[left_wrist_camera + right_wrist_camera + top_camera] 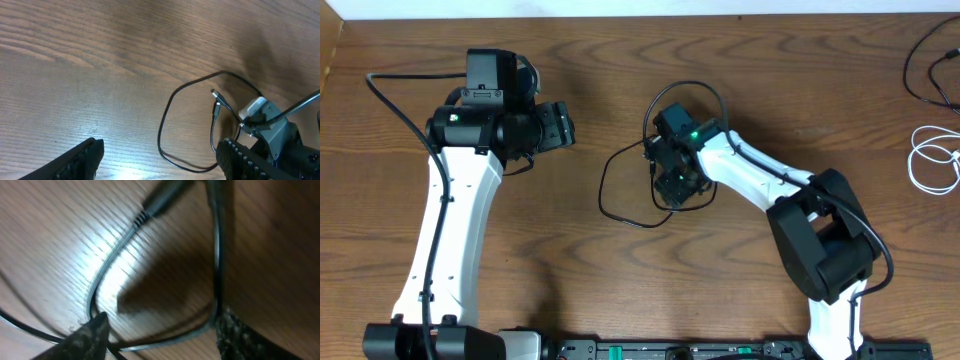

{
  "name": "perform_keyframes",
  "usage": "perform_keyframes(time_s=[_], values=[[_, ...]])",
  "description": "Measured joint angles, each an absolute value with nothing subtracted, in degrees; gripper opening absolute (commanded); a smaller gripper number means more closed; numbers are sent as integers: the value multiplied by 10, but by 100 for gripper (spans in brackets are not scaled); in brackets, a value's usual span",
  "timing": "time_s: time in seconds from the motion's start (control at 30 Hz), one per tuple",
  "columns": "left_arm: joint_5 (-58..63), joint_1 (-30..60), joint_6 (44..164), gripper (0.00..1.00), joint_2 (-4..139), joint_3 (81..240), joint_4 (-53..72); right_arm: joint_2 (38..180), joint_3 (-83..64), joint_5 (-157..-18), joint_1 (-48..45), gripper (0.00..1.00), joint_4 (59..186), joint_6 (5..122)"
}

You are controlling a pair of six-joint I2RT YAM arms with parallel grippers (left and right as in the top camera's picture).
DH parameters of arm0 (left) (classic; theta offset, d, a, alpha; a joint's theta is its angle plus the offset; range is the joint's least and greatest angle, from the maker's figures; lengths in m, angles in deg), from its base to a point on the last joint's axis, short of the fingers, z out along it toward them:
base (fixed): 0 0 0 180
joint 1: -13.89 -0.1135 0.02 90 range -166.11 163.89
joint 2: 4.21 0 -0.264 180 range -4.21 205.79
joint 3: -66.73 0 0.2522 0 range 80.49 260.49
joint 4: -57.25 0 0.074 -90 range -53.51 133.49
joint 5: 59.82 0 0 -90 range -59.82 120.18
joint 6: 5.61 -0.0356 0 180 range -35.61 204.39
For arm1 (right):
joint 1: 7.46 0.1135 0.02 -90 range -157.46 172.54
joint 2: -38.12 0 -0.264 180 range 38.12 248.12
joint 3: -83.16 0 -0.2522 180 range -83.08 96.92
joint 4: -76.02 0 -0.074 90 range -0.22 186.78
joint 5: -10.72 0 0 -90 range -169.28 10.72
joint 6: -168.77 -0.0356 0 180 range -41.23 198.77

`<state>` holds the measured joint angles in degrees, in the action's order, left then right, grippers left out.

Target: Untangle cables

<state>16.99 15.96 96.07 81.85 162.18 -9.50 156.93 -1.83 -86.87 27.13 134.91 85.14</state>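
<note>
Seems like the grab step on the loose black cable point(601, 195) is what's in hand here. That cable is laid in an open loop on the surface point(620, 300) near the middle. The right claw point(160, 324) is set down right over the crossed-up end of it. In the right wrist view, two strands and a plug point(162, 200) are seen between the fingers. The jaws are set partway apart, and nothing looks pinched yet. The left claw point(161, 146) is held wide and empty, off to the left and well apart from the loop.

A white cable point(920, 165) and a second black cable point(920, 80) are laid by the far right edge and look separate from each other, so those are probably sorted.

Next move, best guess: the right claw needs to be shut on one strand only, otherwise the crossing just gets dragged along. Then that strand should be lifted and drawn clear, maybe with the loop pinned by the left claw. The wrist view is blurry, so which strand lies on top can't be told.
</note>
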Motion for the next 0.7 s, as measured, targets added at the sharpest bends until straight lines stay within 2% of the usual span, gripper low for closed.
perform_keyframes(time_s=[0.2, 0.23, 0.43, 0.7], values=[[170, 160, 961, 77, 818, 1622, -95, 1563, -31, -813, 271, 4, 1349, 796], [170, 160, 961, 77, 818, 1622, -95, 1563, -31, -803, 271, 1, 1349, 780], [170, 160, 961, 77, 818, 1622, -95, 1564, -27, -759, 271, 1, 1379, 686], [170, 160, 961, 77, 818, 1622, -94, 1576, 61, -759, 227, 1, 1527, 638]])
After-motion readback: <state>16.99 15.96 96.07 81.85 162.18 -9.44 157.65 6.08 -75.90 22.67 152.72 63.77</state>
